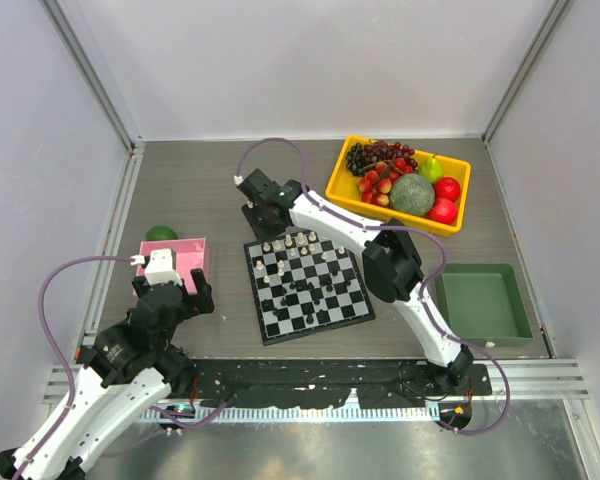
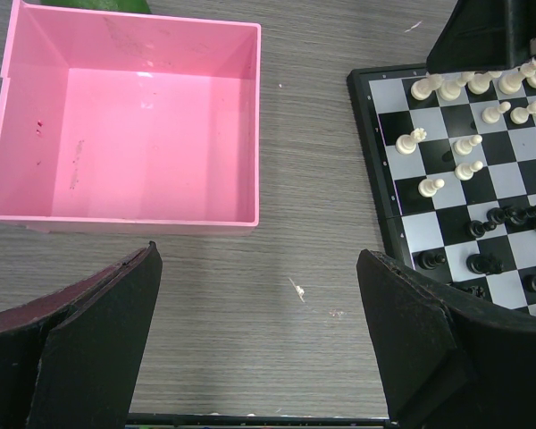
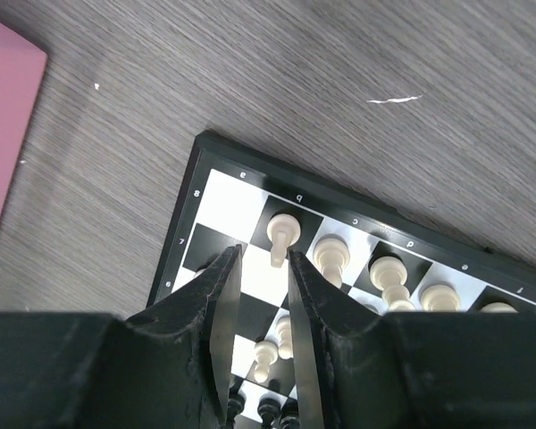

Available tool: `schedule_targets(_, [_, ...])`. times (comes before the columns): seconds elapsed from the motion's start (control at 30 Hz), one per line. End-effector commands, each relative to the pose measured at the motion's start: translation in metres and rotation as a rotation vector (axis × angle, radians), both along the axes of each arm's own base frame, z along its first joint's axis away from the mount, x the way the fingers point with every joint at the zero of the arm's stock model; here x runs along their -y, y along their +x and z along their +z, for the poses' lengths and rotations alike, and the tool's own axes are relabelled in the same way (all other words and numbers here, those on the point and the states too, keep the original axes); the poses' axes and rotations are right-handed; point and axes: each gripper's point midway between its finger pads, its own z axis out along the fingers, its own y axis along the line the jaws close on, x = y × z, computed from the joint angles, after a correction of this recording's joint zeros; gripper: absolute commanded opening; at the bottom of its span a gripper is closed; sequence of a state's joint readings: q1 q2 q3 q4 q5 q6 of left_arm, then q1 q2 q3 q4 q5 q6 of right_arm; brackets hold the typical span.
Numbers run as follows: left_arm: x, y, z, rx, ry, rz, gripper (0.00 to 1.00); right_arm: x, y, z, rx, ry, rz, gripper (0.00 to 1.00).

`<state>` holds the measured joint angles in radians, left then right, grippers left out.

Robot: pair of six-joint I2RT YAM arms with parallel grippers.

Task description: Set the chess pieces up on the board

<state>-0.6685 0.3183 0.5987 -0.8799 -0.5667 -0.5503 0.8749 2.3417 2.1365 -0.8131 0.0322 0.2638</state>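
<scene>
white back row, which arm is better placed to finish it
Right, probably: the right pincer hangs over the board's far row, jaws slightly apart around a white piece, the empty corner square alongside. The left pincer is off the board, wide open by the tray.

Grey wood-grain tabletop (image 1: 200,190) inside plain white walls (image 1: 310,60), metal rails (image 1: 117,220) along its edges

Overhead view, wrist close-ups, board (image 1: 298,322) shared
</scene>
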Motion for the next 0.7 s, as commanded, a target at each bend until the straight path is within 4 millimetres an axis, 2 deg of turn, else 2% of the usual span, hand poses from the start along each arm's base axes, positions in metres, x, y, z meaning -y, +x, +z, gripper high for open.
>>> schedule_targets(0.0, [0.002, 0.006, 0.007, 0.038, -0.026, 0.015, 0.99, -0.009, 0.0, 0.084, 0.119, 0.132, 0.019, 0.34])
schedule_targets(0.03, [0.002, 0.006, 0.008, 0.038, -0.026, 0.014, 0.99, -0.008, -0.006, 0.077, 0.109, 0.123, 0.022, 0.34])
schedule_targets(0.07, [0.002, 0.006, 0.008, 0.04, -0.028, 0.015, 0.99, -0.01, -0.008, 0.085, 0.125, 0.151, 0.027, 0.34])
schedule_targets(0.1, [0.002, 0.006, 0.008, 0.039, -0.027, 0.014, 0.99, -0.01, -0.014, 0.078, 0.109, 0.145, 0.032, 0.35])
schedule_targets(0.13, [0.002, 0.006, 0.007, 0.038, -0.026, 0.015, 0.99, -0.013, -0.017, 0.082, 0.111, 0.161, 0.039, 0.35])
schedule_targets(0.37, [0.003, 0.006, 0.008, 0.037, -0.029, 0.01, 0.99, -0.02, -0.044, 0.05, 0.015, 0.132, 0.077, 0.37])
schedule_targets(0.5, [0.002, 0.005, 0.008, 0.039, -0.028, 0.012, 0.99, -0.02, -0.05, 0.033, -0.015, 0.111, 0.081, 0.37])
schedule_targets(0.67, [0.002, 0.006, 0.009, 0.043, -0.029, 0.017, 0.99, -0.021, -0.052, 0.022, -0.032, 0.094, 0.08, 0.37])
